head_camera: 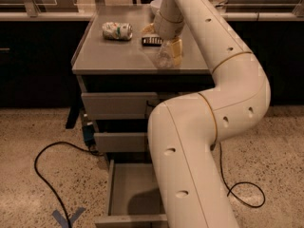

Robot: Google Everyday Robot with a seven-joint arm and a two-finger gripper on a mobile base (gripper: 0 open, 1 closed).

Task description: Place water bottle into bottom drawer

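Near the surface's (114,56) front edge, the gripper (171,55), fully open, meets the water bottle (163,59), whose crinkled plastic could slip.

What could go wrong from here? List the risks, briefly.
1. The bottle stands close to the front edge of the cabinet top, at the gripper; a nudge could tip it off.
2. The arm itself overlaps the right part of the open bottom drawer, so the way down looks tight.
3. The bottle looks like thin clear plastic and may slip or buckle in a grasp.
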